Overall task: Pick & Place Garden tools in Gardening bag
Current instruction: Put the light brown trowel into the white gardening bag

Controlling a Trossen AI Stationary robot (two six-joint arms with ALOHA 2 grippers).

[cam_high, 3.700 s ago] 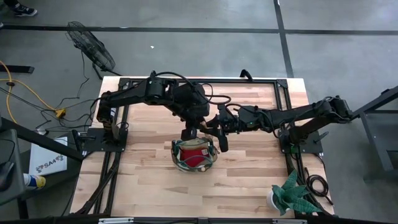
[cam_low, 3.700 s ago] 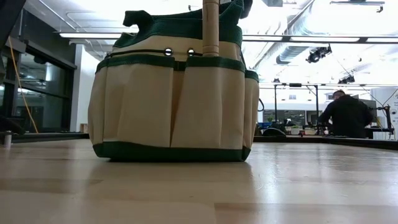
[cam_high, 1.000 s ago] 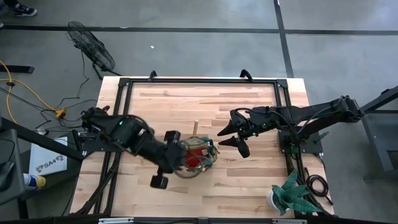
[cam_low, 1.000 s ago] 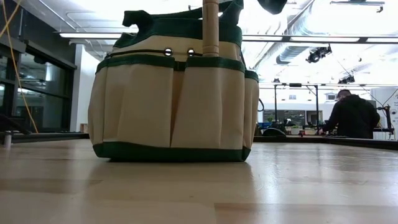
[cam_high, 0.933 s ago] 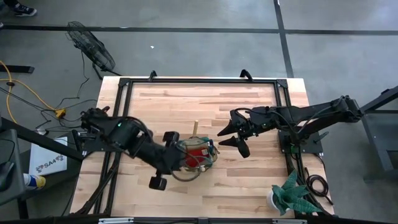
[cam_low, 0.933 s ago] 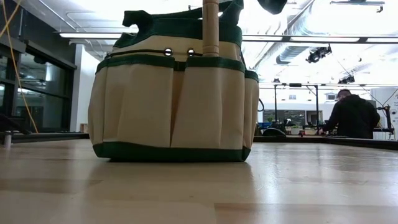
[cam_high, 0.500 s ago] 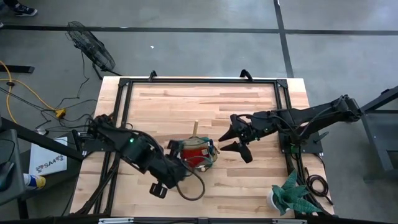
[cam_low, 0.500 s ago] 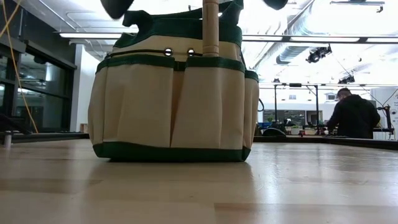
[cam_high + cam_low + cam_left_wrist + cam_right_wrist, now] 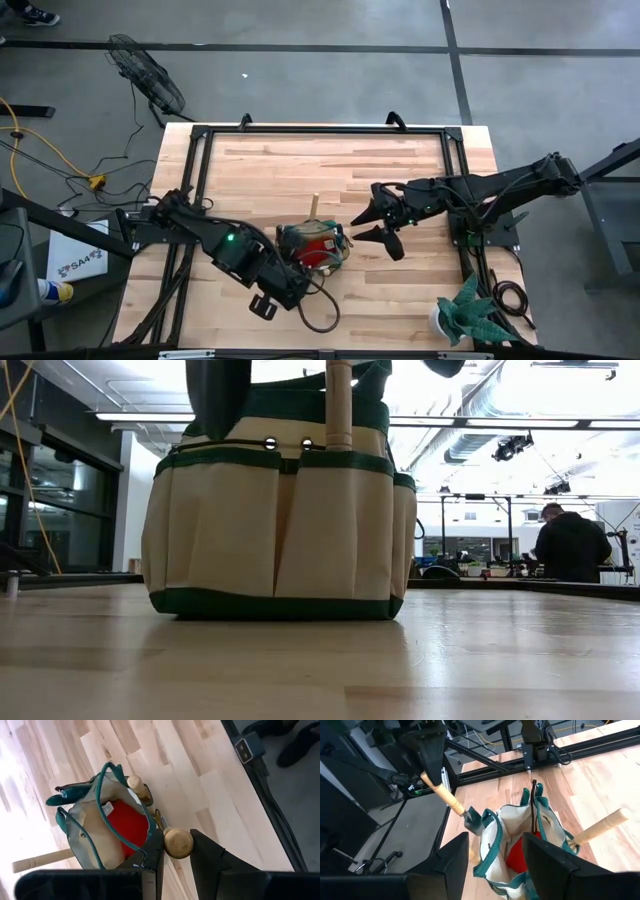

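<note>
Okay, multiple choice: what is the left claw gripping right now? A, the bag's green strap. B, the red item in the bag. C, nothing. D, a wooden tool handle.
D: the left claw is clamped on the rounded end of a wooden-handled tool, whose dark metal end points down at the gardening bag.

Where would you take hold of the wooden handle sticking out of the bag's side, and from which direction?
Grip the wooden handle on its bare upper length, near the rounded end, which leans clear of the bag rim. Come from above and outside the bag, where the open right gripper waits. The left gripper, shut on another tool, crowds the opposite rim.
</note>
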